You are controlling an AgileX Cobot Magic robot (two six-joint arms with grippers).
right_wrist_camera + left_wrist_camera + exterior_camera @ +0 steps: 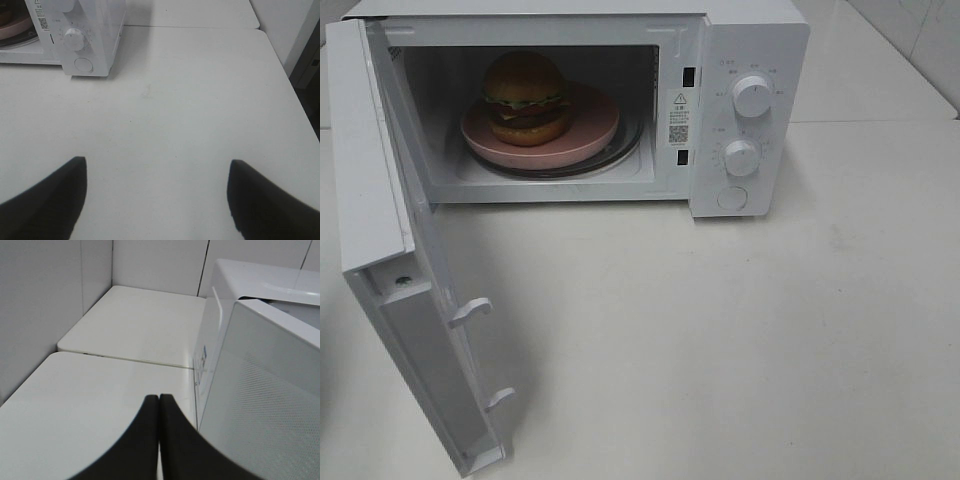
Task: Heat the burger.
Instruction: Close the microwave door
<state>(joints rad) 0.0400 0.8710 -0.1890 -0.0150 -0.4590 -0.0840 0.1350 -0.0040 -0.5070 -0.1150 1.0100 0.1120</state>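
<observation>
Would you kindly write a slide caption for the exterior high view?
Burger on a pink plate inside the open white microwave, door swung wide.

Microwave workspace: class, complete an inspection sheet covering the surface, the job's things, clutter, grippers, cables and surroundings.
Surface: white table, no spills seen.
Job's things: burger sits on a pink plate inside the microwave; door wide open.
Clutter: nothing seen.
Grippers: left gripper, jaws shut, empty, beside the door's outer face; right gripper, jaws open, empty, above the table.
Cables: nothing seen.
Surroundings: white wall beside the table.
</observation>
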